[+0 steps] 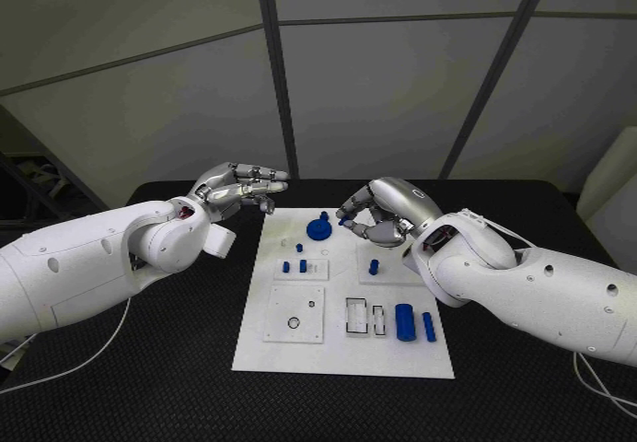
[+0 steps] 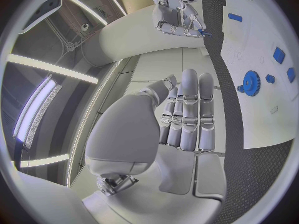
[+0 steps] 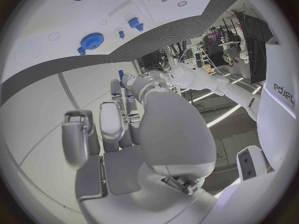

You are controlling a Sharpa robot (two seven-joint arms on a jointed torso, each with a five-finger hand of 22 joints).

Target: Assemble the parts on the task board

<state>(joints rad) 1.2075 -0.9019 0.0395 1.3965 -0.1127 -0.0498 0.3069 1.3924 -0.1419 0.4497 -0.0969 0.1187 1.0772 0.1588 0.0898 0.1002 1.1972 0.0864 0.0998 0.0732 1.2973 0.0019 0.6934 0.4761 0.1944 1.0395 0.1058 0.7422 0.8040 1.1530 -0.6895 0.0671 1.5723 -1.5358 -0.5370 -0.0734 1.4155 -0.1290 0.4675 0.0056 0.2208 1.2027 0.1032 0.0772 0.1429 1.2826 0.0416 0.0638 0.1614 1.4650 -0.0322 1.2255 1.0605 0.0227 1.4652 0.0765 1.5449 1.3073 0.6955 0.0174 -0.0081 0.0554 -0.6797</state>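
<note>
- The task board (image 1: 385, 364), a white plate, lay along the middle of the black table (image 1: 159, 387), its near edge closest to the camera.
- Near that edge, on the right, a thick blue cylinder (image 1: 405, 322) and a slimmer blue bar (image 1: 429, 326) lay side by side, beside empty rectangular slots (image 1: 358, 316).
- To their left sat a square sub-plate with a small black ring (image 1: 294, 322) on it.
- Further up, short blue pegs (image 1: 303, 266) stood in a row, with another blue peg (image 1: 375, 268) on the right.
- A blue gear (image 1: 318, 229) lay at the far end of the board.
- The right hand (image 1: 373, 219) hovered just beside the gear, pinching a small blue part (image 2: 205, 33) in its fingertips.
- The left hand (image 1: 243, 191) hung off the board's far left corner, fingers loosely curled and empty.
</note>
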